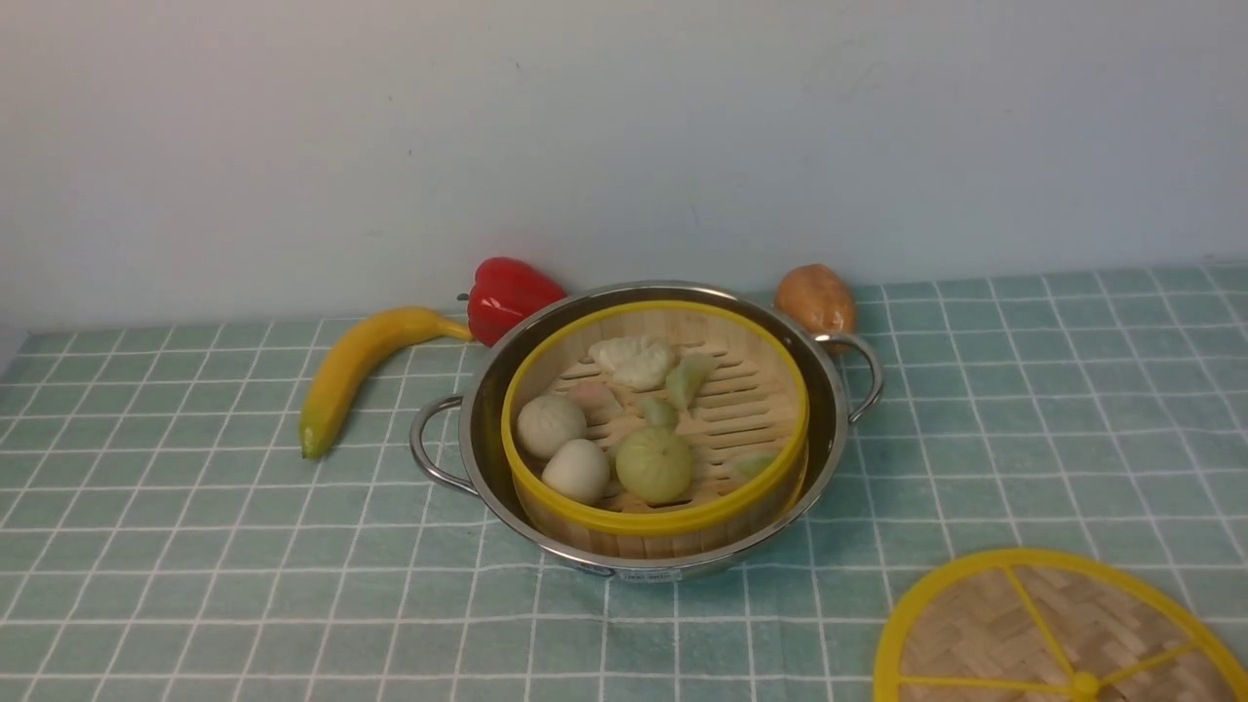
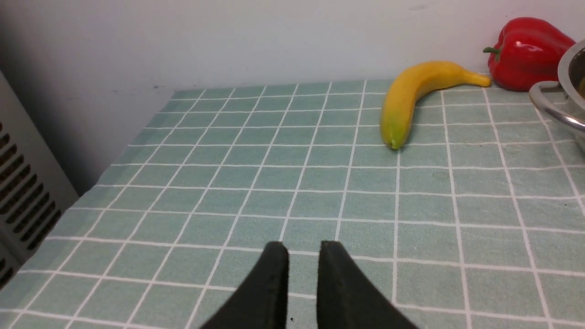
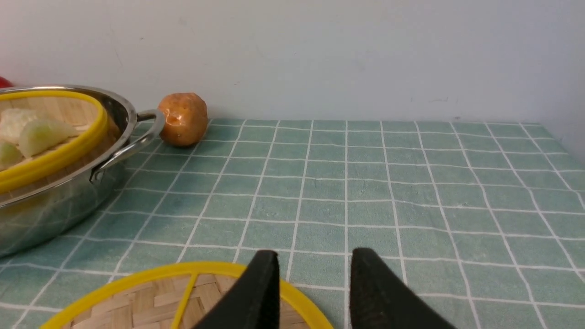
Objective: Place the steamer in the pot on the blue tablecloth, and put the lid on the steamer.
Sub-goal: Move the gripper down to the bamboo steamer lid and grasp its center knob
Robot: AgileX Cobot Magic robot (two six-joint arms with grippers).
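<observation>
The steamer (image 1: 721,419) sat inside the pot (image 1: 651,567) on the blue tablecloth (image 1: 322,556); the lid (image 1: 1024,624) lay apart, front right. Left gripper (image 2: 304,246): fingers slightly spread, nothing between. Right gripper (image 3: 315,256): fingers spread wider, likewise holding nothing.

The pot (image 1: 650,564) is shiny, smooth metal, w/ glossy metal loop handles. The steamer (image 1: 741,499) looks like pale matt bamboo w/ smooth yellow rims. The lid (image 1: 1121,624) is rough woven bamboo, w/ a smooth yellow rim & spokes. The tablecloth (image 1: 322,575) is matt, lightly creased cloth. The red pepper (image 1: 509,294) looks like glossy plastic; the banana (image 1: 356,364) is smooth, w/ a softer sheen.
</observation>
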